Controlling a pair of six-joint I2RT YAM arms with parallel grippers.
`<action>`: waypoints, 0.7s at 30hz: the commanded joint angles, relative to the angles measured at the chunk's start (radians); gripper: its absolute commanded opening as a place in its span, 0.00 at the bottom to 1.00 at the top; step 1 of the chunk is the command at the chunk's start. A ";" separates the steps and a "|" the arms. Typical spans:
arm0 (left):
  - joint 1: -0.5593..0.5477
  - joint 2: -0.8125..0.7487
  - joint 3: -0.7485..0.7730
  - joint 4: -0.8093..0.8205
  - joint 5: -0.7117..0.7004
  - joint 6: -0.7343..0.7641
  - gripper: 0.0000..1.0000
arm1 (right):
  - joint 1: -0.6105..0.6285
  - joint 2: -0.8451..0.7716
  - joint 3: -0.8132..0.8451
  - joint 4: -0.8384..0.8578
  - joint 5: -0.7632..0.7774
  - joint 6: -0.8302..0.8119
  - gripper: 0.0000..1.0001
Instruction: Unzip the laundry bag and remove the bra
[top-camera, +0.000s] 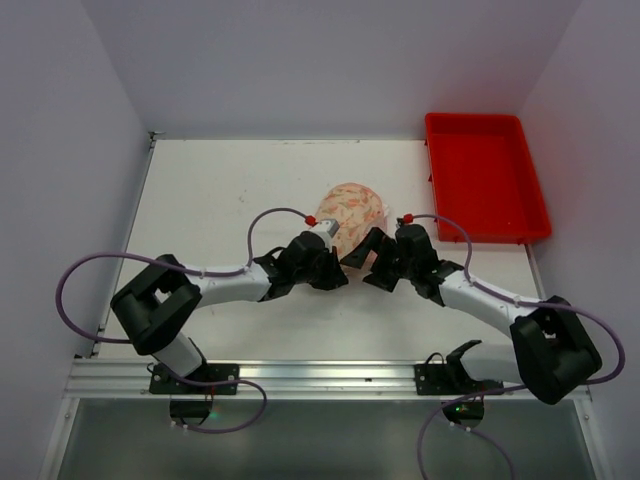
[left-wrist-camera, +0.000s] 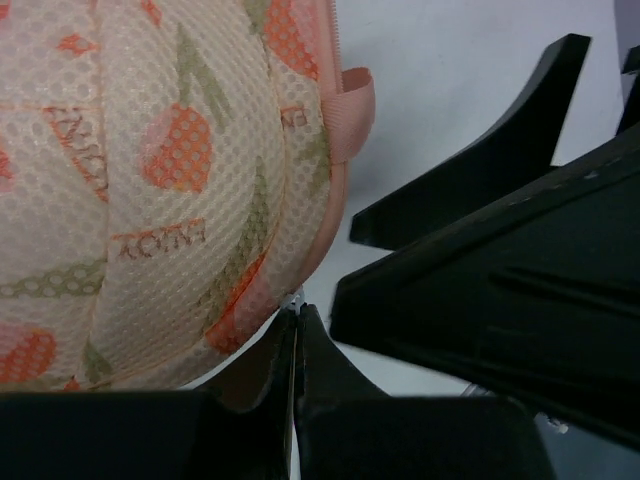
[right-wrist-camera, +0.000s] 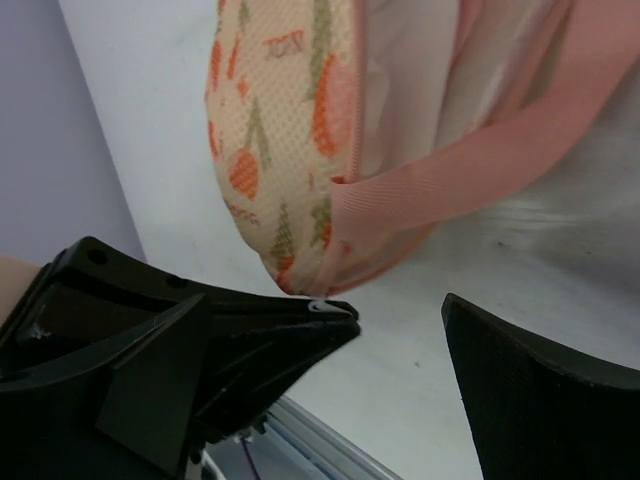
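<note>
The laundry bag (top-camera: 352, 210) lies mid-table, cream-peach mesh with an orange print and pink trim. It fills the upper left of the left wrist view (left-wrist-camera: 150, 170). In the right wrist view the laundry bag (right-wrist-camera: 280, 130) shows a pink loop strap (right-wrist-camera: 470, 160) and a pale inside beside its trim. My left gripper (top-camera: 338, 262) is at the bag's near end, shut (left-wrist-camera: 295, 312) on a small white zipper pull (right-wrist-camera: 335, 308). My right gripper (top-camera: 366, 264) stands open (right-wrist-camera: 400, 318) just right of it, holding nothing. The bra is hidden.
A red tray (top-camera: 432, 150) sits at the back right of the white table (top-camera: 220, 190). Pale walls close in the left, right and back. A metal rail (top-camera: 320, 375) runs along the near edge, with both arm bases on it.
</note>
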 joint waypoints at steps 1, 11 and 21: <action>-0.017 0.003 0.046 0.067 0.030 -0.023 0.00 | 0.037 0.027 0.017 0.152 0.057 0.127 0.99; -0.019 -0.059 -0.018 0.064 -0.019 -0.032 0.00 | 0.047 0.208 0.043 0.229 0.029 0.173 0.45; 0.010 -0.221 -0.157 -0.153 -0.212 0.005 0.00 | -0.048 0.196 0.164 0.020 -0.130 -0.123 0.00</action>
